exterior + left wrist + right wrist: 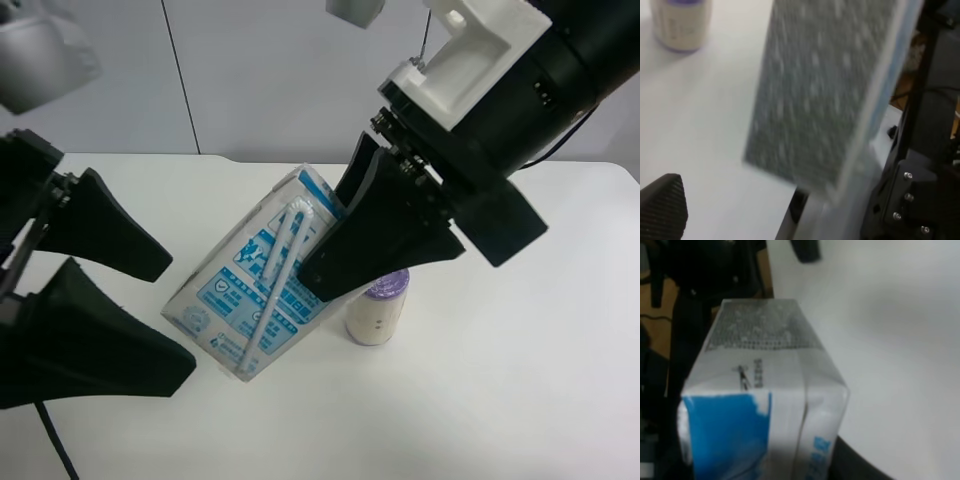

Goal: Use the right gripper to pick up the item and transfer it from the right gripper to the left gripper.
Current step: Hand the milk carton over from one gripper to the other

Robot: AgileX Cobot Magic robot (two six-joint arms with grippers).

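The white-and-blue drink carton [255,290] hangs tilted above the table, its white straw [278,270] facing up. The right gripper [325,240], on the arm with the white block, is shut on the carton's gabled top. The carton fills the lower left of the right wrist view [765,390]. The left gripper [178,315], at the exterior high view's left, is open, its two black fingers spread on either side of the carton's bottom end without touching it. In the left wrist view the carton's grey side [825,90] is close ahead, with one fingertip [662,202] beside it.
A cream cylinder with a purple top [378,305] stands on the white table [520,380] just under the right gripper; it also shows in the left wrist view [680,22]. The table's far edge meets a pale wall.
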